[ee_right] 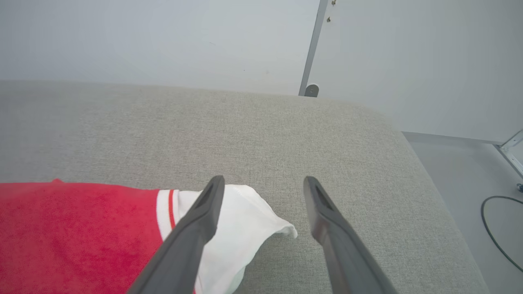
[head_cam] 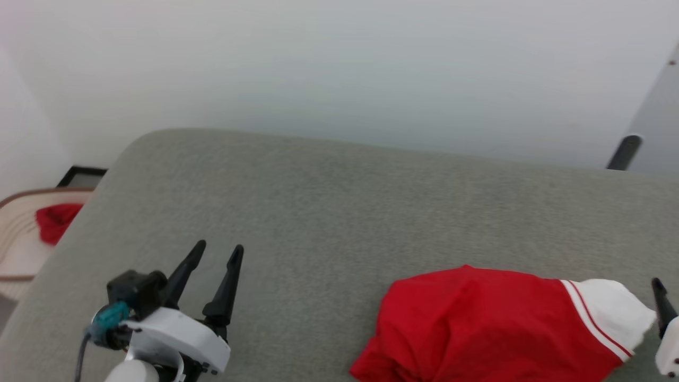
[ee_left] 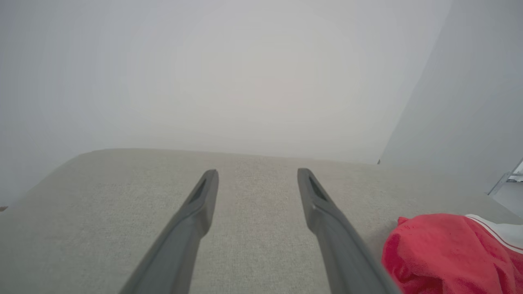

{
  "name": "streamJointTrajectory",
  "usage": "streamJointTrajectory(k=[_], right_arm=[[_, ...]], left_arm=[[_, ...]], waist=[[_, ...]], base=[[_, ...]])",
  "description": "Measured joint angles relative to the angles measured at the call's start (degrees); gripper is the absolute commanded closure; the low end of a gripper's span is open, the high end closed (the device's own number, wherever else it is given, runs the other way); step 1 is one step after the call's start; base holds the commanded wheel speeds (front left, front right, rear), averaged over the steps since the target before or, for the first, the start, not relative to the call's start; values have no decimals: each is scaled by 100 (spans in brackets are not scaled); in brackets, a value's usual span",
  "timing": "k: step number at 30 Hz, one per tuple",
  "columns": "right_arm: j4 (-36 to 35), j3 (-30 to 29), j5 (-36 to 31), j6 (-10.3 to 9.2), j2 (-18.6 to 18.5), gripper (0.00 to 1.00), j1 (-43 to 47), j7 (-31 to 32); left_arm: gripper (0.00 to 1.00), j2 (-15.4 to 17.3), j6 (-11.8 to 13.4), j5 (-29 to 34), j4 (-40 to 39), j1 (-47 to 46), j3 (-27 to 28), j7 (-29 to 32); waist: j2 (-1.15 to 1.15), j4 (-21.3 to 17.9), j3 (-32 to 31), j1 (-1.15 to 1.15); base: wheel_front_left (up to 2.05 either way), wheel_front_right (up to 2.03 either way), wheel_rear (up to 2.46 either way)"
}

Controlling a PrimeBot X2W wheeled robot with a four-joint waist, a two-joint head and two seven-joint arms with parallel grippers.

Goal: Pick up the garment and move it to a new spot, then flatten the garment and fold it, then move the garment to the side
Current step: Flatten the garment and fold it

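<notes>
Head view. Garment [head_cam: 477, 329] lies bunched on the grey fabric surface [head_cam: 329, 212], at 5 o'clock of the view, with its lower edge cut off by the frame. The red bulk sits toward 9 o'clock and the white end panel [head_cam: 610, 310] toward 3 o'clock. A thin red-and-white striped trim [head_cam: 586, 318] runs between the two.

My left gripper [head_cam: 219, 247] is at 7 o'clock, well apart from the garment, over bare surface. Its fingers are spread wide with nothing between them. Left wrist view agrees: grey fabric shows in the gap, and the garment's red edge is at 4 o'clock of that view.

My right gripper [ee_right: 264, 180], seen in the right wrist view, has its fingers wide apart and holds nothing. The gap shows bare grey fabric, with the tip of the white panel reaching in from 8 o'clock. One finger [ee_right: 192, 237] crosses in front of the white panel; I cannot tell whether it touches the cloth or hangs just above it. In head view, one dark fingertip of this gripper stands at 4 o'clock, just beside the panel's end.

Off the surface, at 9 o'clock of head view, a small plain red cloth [head_cam: 55, 220] lies in a beige tray [head_cam: 16, 254]. A black cable [ee_right: 496, 228] lies on the floor at 3 o'clock of right wrist view.
</notes>
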Motion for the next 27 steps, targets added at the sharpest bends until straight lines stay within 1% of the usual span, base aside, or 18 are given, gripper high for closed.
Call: streamJointTrajectory(k=[4,7,10,12,15,20,23,25,27], right_arm=[[-558,90,32,-1,287,0,272,-247],[-932,94,40,0,542,0,518,-303],[-1259,44,36,-1,755,0,725,-300],[-1427,35,20,-1,882,0,862,-234],[-1626,43,-14,-1,987,0,996,-123],[-1814,49,-14,-1,1100,0,1073,14],[-1861,55,-22,-1,1128,0,1087,63],[-1885,60,-31,-1,1136,0,1083,80],[-1895,46,-31,-1,1148,0,1071,100]], left_arm=[[0,187,-1,-328,-435,-2,-127,584],[0,290,-1,-681,-749,-2,-172,1156],[0,335,1,-1131,-992,-10,-261,1971],[0,337,69,-1513,-1134,-73,-336,2648],[0,341,274,-2006,-1357,-259,-494,3672],[0,257,856,-2748,-1475,-713,-764,5282],[0,266,1220,-2916,-1395,-1026,-972,6067],[0,265,1392,-2950,-1324,-1198,-1133,6488],[0,308,1505,-2950,-1256,-1333,-1272,6818]], waist=[[0,-237,-70,0],[0,-427,-123,0],[0,-613,-170,0],[0,-731,-196,0],[0,-907,-226,0],[0,-1177,-249,0],[0,-1328,-250,0],[0,-1427,-247,0],[0,-1523,-238,0]], base=[[0,0,0],[0,0,0],[0,0,0],[0,0,0],[0,0,0],[0,0,0],[0,0,0],[0,0,0],[0,0,0]])
